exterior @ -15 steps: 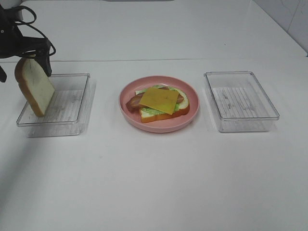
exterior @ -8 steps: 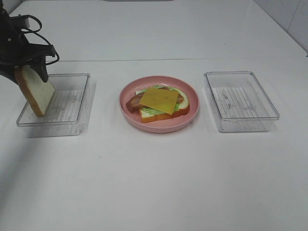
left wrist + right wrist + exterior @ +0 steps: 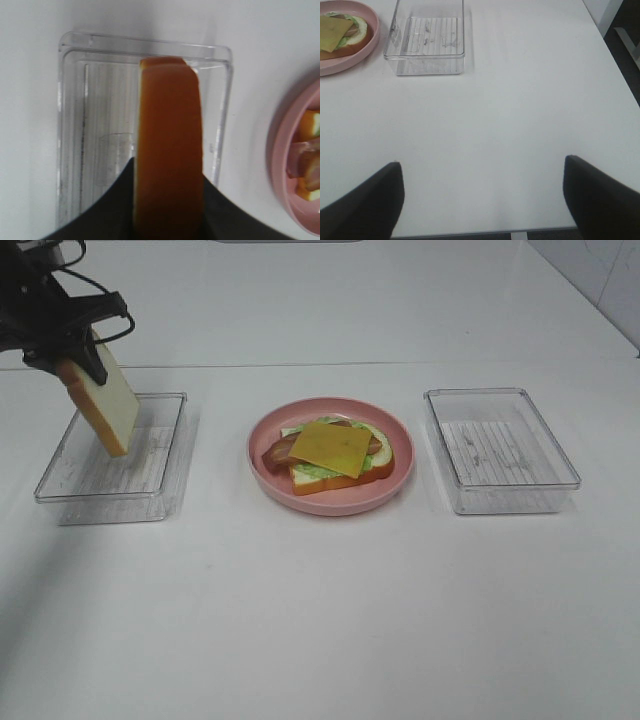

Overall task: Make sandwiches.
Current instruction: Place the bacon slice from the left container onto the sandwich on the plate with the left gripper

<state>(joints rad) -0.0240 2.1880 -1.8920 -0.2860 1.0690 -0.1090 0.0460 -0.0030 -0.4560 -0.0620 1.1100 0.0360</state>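
My left gripper (image 3: 84, 364) is shut on a white bread slice (image 3: 108, 408) with an orange-brown crust. The slice hangs tilted above the left clear tray (image 3: 60, 490). In the left wrist view the slice's crust (image 3: 170, 140) sits between the dark fingers (image 3: 112, 212), over the tray (image 3: 75, 110). On the pink plate (image 3: 325, 502) in the middle lies the open sandwich (image 3: 335, 450): bread, lettuce, bacon, and a yellow cheese slice on top. My right gripper (image 3: 482, 200) stands open over bare table, well away from the plate (image 3: 345, 62).
A second clear tray (image 3: 500, 450) stands right of the plate, with nothing in it; it also shows in the right wrist view (image 3: 427, 42). The white table's near edge (image 3: 520, 231) runs just below the right gripper.
The left gripper closed on the bread slice, then lifted it up and to the right, from the tray's left edge to above the tray. The right arm has not moved.
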